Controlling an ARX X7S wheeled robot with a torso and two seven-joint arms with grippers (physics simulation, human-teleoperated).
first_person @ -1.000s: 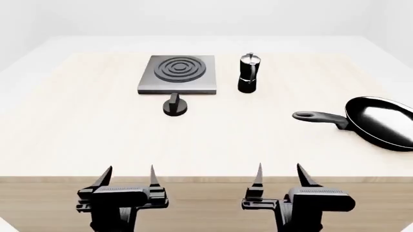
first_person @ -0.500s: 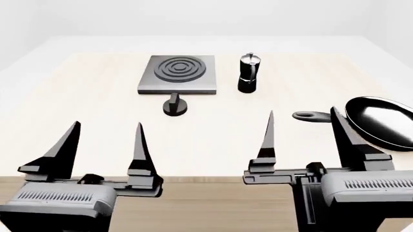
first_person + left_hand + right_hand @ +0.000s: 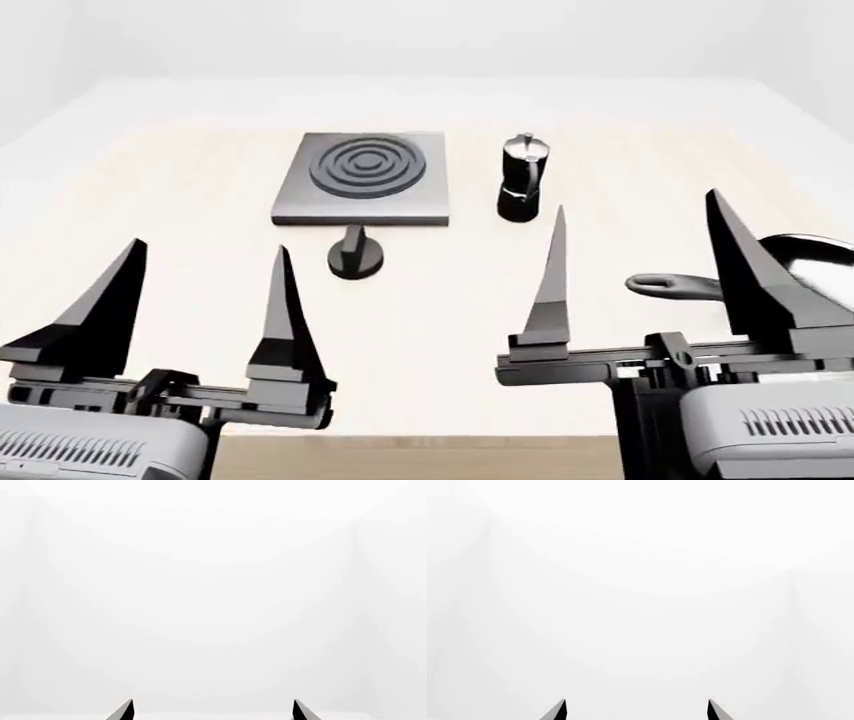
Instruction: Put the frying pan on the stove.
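Left gripper (image 3: pixel 207 260) raised near table's front edge, fingers spread wide, nothing between. Stove (image 3: pixel 362 178) farther back on table (image 3: pixel 160 200), left of centre, nothing on it. Knob (image 3: pixel 355 254) just in front of stove. Moka pot (image 3: pixel 522 178) upright just right of stove, apart. Right gripper (image 3: pixel 638 225) raised too, fingers wide apart, empty. Frying pan (image 3: pixel 814 250) at far right on table, well apart from stove, handle pointing left, partly hidden behind right gripper's finger. Wrist cams: only fingertips vs white bg.
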